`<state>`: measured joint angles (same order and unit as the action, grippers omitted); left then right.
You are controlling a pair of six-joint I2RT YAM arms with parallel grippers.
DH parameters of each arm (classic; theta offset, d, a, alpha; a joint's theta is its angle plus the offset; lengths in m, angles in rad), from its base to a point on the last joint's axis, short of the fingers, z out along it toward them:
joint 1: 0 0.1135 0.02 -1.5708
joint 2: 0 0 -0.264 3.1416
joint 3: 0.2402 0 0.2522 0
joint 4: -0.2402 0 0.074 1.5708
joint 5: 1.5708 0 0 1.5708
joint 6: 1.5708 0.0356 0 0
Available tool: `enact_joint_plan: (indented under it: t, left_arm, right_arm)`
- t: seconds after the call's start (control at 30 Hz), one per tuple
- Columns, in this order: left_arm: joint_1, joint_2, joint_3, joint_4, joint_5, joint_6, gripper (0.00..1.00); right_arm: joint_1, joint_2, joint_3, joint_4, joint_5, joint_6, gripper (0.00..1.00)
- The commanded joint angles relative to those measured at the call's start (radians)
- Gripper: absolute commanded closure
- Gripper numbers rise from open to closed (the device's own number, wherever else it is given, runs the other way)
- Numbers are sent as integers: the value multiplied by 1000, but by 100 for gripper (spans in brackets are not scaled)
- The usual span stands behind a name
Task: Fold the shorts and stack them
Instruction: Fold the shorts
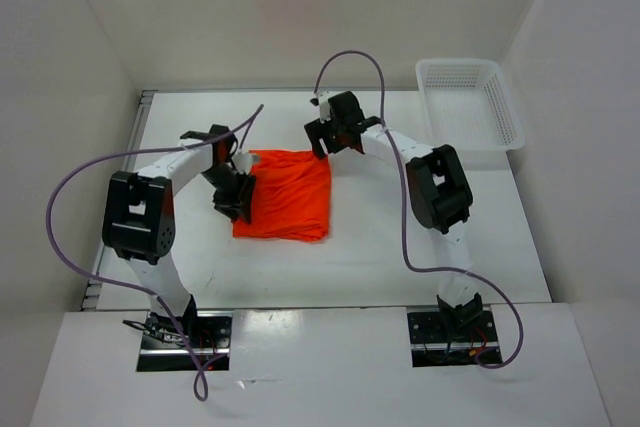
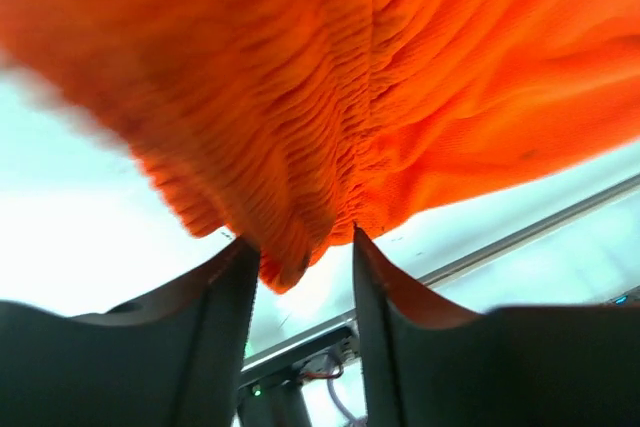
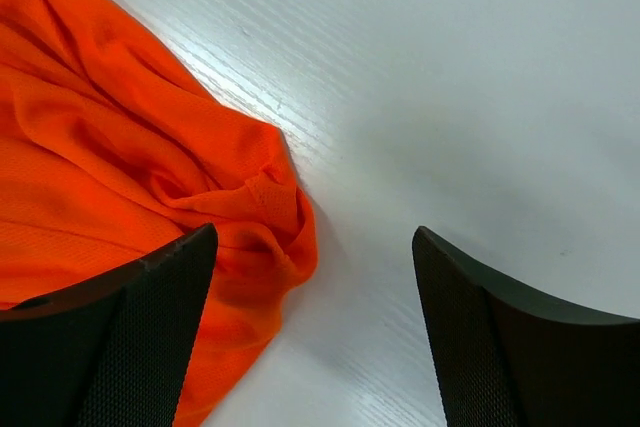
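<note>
The bright orange shorts (image 1: 285,195) lie folded into a rough square on the white table (image 1: 400,247). My left gripper (image 1: 238,201) is at their left edge. In the left wrist view the gathered waistband (image 2: 300,127) fills the top, and a lip of cloth hangs between the parted fingers (image 2: 215,327) without being pinched; that left gripper (image 2: 300,237) is open. My right gripper (image 1: 322,144) is at the shorts' far right corner. In the right wrist view that gripper (image 3: 314,229) stands wide open over bare table, with the shorts' corner (image 3: 270,197) lying beside its left finger (image 3: 140,337).
A white plastic mesh basket (image 1: 468,102) stands at the back right corner of the table. White walls enclose the table at the back and on both sides. Purple cables loop from both arms above the surface.
</note>
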<state>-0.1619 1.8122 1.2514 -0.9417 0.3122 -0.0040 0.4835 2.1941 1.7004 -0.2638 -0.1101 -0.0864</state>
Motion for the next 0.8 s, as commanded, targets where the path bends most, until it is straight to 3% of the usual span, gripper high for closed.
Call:
enact_joint_plan:
  t: [0.0, 0.13, 0.27, 0.43, 0.53, 0.63, 0.77]
  left_arm:
    - [67, -112, 97, 4, 103, 4, 49]
    - [122, -177, 152, 39, 159, 4, 34]
    - [133, -108, 238, 64, 168, 4, 32]
    - [111, 85, 351, 96, 159, 4, 31]
    - [91, 142, 362, 96, 159, 4, 31]
    - [91, 173, 362, 96, 136, 4, 31]
    - [82, 182, 342, 96, 145, 4, 45]
  right_arm:
    - [-8, -135, 38, 40, 15, -9, 16]
    - [-26, -258, -71, -41, -77, -62, 16]
    - [-3, -367, -267, -139, -223, -217, 16]
    - [162, -488, -464, -209, -199, -432, 23]
    - [254, -516, -530, -219, -151, -464, 31]
    - [296, -537, -571, -219, -140, -475, 31]
    - [317, -537, -581, -209, -140, -443, 31]
